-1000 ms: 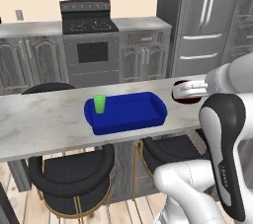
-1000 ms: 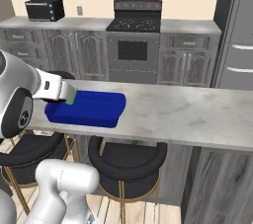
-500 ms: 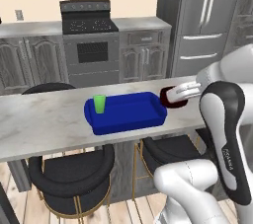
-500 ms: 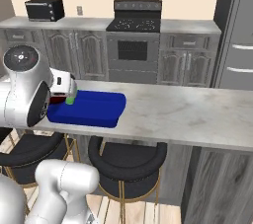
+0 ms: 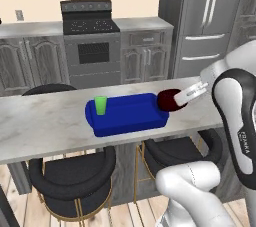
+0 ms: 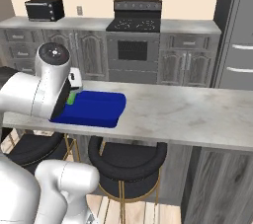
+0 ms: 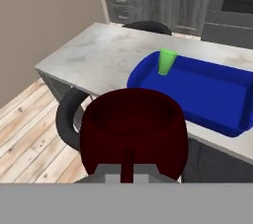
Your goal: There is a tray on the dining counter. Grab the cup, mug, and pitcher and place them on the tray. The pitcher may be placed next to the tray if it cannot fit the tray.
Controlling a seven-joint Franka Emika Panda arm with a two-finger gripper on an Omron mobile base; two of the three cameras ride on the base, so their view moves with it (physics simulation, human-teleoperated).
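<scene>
Now the gripper (image 5: 183, 97), pinching the mug (image 5: 169, 100), has moved toward 9 o'clock, reaching the tray's (image 5: 131, 121) edge.

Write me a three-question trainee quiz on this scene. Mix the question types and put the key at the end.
1. True or false: the green cup stands inside the blue tray.
2. What does the gripper hold? A) the pitcher B) the dark red mug C) nothing
3. Fill in: the tray rests on the ____ counter.

Key: 1 true; 2 B; 3 dining (marble).
</scene>
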